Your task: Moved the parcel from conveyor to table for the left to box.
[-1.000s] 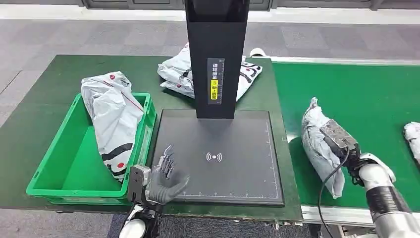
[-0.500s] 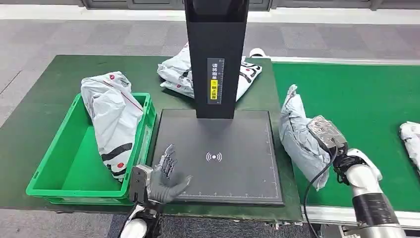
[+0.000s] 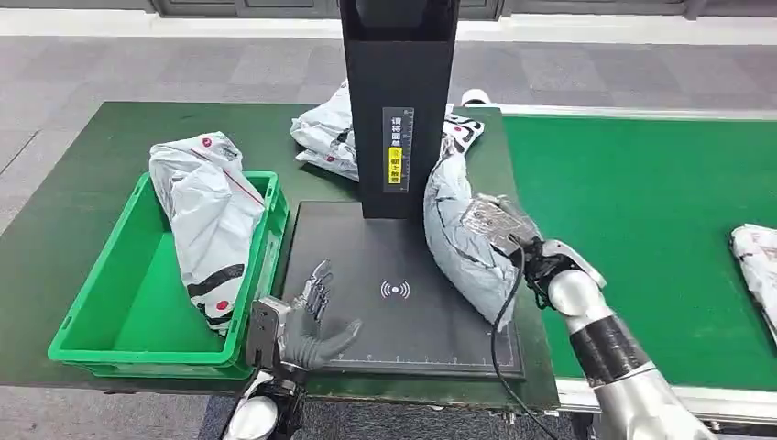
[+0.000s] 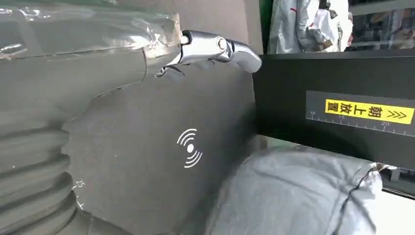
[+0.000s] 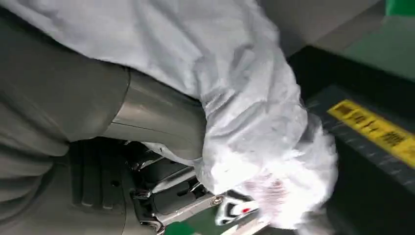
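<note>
My right hand grips a grey plastic parcel and holds it over the right part of the black scanner plate, close to the black post. In the right wrist view the parcel lies across my thumb. The parcel also shows in the left wrist view, low over the plate. My left hand hovers at the plate's front left corner, fingers spread, holding nothing. The green box stands to the left with a white parcel leaning in it.
Another white parcel lies behind the scanner post on the dark green table. The green conveyor runs along the right, with one more parcel at its right edge. A cable hangs from my right wrist.
My right hand has carried the grey parcel leftward, off the conveyor and over the scanner plate. My left hand has hardly moved.
</note>
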Available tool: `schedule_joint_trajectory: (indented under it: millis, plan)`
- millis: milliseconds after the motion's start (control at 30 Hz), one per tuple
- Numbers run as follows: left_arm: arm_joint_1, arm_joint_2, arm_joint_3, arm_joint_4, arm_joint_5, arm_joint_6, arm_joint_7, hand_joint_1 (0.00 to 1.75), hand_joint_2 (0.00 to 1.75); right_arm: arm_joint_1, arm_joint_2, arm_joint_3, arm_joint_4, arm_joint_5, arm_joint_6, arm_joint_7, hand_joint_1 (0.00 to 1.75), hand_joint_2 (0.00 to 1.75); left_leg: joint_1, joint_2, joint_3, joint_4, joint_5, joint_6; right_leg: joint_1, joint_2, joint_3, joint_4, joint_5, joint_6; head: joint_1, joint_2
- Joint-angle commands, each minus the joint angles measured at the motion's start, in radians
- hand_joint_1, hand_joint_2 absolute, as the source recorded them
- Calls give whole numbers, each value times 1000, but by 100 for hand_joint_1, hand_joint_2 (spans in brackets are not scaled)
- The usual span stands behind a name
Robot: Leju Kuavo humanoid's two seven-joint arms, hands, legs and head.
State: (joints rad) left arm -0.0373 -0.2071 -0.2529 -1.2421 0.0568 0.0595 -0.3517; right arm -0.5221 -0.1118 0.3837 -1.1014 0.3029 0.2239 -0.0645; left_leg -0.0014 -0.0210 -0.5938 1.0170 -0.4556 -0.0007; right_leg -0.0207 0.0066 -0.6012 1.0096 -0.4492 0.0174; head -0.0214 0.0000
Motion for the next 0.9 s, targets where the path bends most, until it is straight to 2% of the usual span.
schedule_joint_trajectory:
  millis: [33,167,333,433,567,600,733,900]
  plan:
    - [-34,21,-22,57,1,-3,4,0,175,-76,17,96,112,-6,-5,3,175,175,0,3,2,-1,-1,0,0,2,1,-1,0,-1,0,0]
    - [-36,21,-24,58,1,-4,4,0,175,-78,19,97,113,-12,-2,1,175,175,0,2,1,-1,-1,0,0,1,1,-1,0,-1,0,0]
    - [-42,37,-52,70,26,11,-8,0,175,-220,106,159,254,-56,1,-3,175,175,-1,5,1,0,-1,0,0,4,-1,0,1,-1,0,0]
    - [-43,33,-60,70,34,20,-11,0,175,-290,161,188,326,-74,-11,-2,175,175,0,12,1,0,-1,-1,0,9,-2,0,2,-2,0,0]
    - [-51,33,-76,80,41,21,-9,0,175,-334,208,202,388,-113,0,2,175,175,0,8,1,-1,0,-1,0,6,-2,0,2,-2,0,0]
    - [-52,34,-78,82,43,22,-10,0,175,-336,210,208,398,-114,1,2,0,175,1,10,2,-1,0,-2,1,8,-1,-1,2,-3,0,0]
    - [-70,25,-76,104,46,21,-10,0,175,-353,239,303,477,-63,42,-7,0,175,1,6,2,-1,0,-2,1,5,0,0,1,-2,0,0]
    - [-103,19,-76,137,50,22,-5,0,175,-356,248,357,474,-45,82,-17,0,175,1,5,1,-1,1,-2,1,3,0,0,1,-2,0,0]
